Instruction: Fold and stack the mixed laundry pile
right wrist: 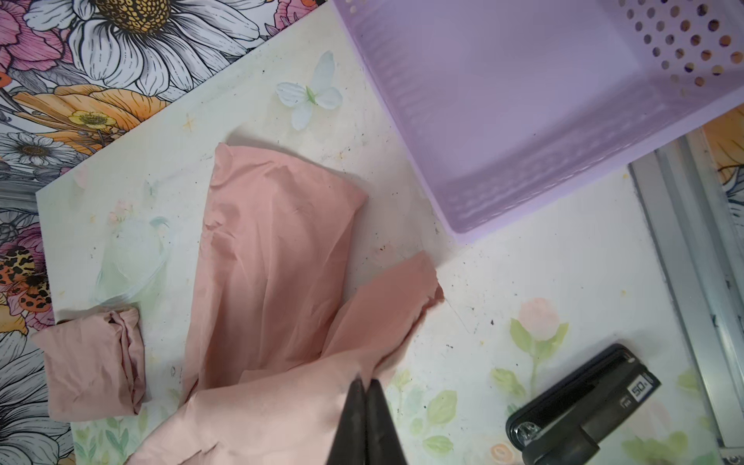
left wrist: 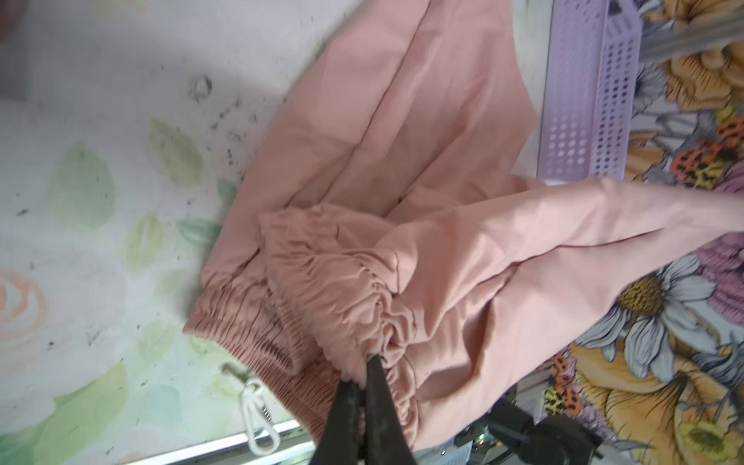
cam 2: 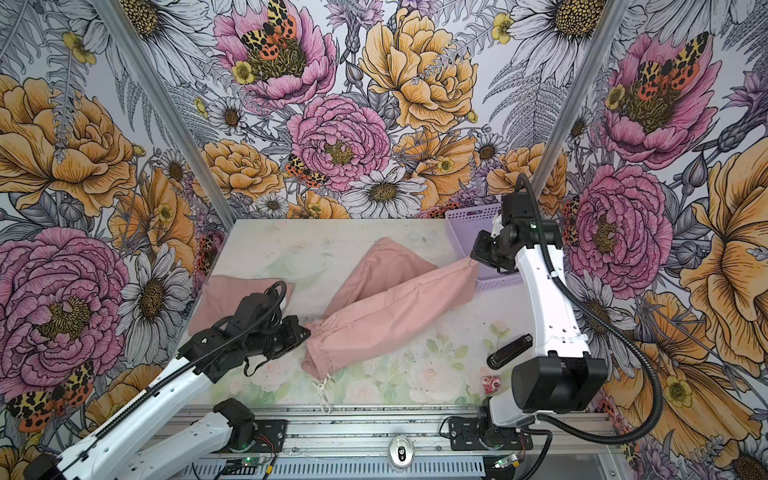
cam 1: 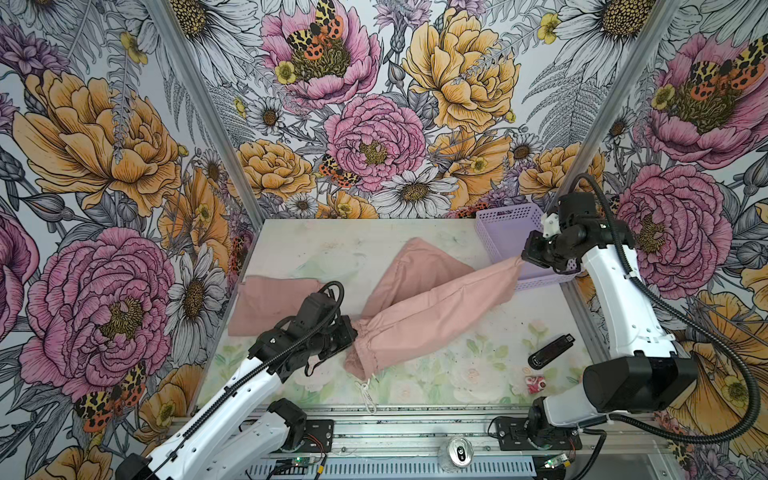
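The mixed laundry pile shows here as two dusty-pink garments. Shorts (cam 1: 432,307) (cam 2: 390,307) with a gathered drawstring waistband hang stretched between both arms, partly lifted off the table. My left gripper (cam 1: 353,332) (left wrist: 364,372) is shut on the gathered waistband (left wrist: 342,282). Over by the basket, my right gripper (cam 1: 524,257) (right wrist: 365,381) is shut on a leg's hem. The other leg (right wrist: 273,241) lies flat on the table. A folded pink garment (cam 1: 270,303) (right wrist: 92,362) rests at the table's left, behind my left arm.
A lavender perforated basket (cam 1: 498,216) (right wrist: 443,161) stands at the back right, just behind my right gripper. A black stapler-like device (cam 1: 550,351) (right wrist: 579,410) and a small red-and-white object (cam 1: 535,384) lie at the front right. The white drawstring (cam 1: 368,395) dangles toward the front edge.
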Tool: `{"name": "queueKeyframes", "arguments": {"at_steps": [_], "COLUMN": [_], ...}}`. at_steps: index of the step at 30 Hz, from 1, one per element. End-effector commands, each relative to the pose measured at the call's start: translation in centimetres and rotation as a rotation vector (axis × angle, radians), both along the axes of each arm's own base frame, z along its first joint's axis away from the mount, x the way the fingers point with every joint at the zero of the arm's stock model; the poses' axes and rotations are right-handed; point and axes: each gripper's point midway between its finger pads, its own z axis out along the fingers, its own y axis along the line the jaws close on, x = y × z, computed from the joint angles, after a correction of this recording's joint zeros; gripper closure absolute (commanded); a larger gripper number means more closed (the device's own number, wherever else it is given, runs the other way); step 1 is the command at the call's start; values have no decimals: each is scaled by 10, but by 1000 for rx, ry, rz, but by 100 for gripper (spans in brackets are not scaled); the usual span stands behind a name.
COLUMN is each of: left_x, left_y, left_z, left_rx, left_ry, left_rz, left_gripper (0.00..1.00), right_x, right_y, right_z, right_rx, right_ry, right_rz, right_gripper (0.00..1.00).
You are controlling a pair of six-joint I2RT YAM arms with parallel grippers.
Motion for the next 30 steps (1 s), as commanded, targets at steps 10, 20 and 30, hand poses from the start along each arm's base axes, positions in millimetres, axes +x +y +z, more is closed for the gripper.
{"name": "queueKeyframes", "arguments": {"at_steps": [10,20,30], "left_x": [107,112,-39], "left_y": [1,-18,-46], "left_z": [102,123,60], "left_rx": [10,-31,-198], "left_ry": [-274,-247,38], "left_rz": [-123,-201,-178], "left_gripper": [100,100,100], "right_x": [16,-21,-16], "right_y": [-19,-25,-51], "right_z": [42,46,41], "right_rx": [-25,11,-12], "right_ry": [-164,-194,-200], "right_rz": [-60,-102,-200], "right_gripper": [100,100,100]}}
